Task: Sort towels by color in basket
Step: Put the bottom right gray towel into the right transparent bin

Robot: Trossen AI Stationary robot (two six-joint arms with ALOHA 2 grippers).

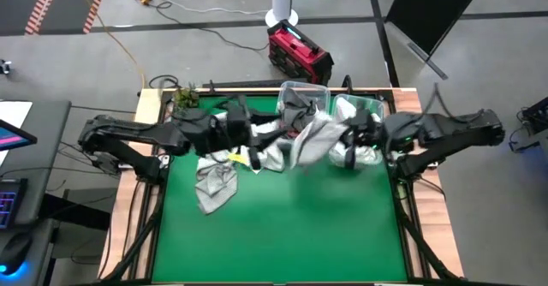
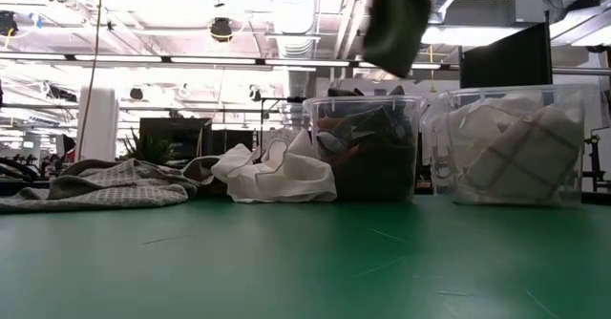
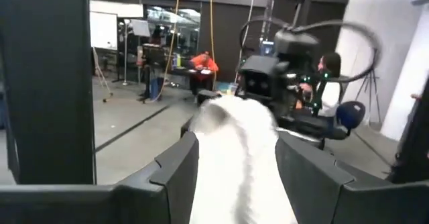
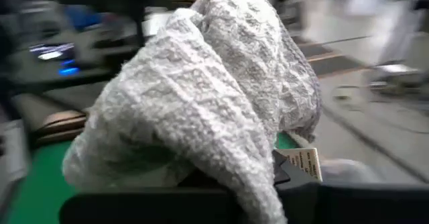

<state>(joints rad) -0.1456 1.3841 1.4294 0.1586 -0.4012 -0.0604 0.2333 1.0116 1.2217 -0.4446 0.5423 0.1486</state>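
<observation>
Both arms meet beside the clear plastic bin (image 1: 301,98): the right claw (image 1: 349,140) clamps a light grey waffle-weave towel (image 1: 315,139), the left claw (image 1: 272,136) spread, apparently letting go; next, judging by colour, carry it to its bin

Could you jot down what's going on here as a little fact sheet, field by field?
Surface: green table
Containers: two clear bins
Held item: light grey towel, lifted between the arms
Right end effector: shut on light grey towel
Left end effector: open, beside the light grey towel
Loose on table: grey checked towel, white towel
</observation>
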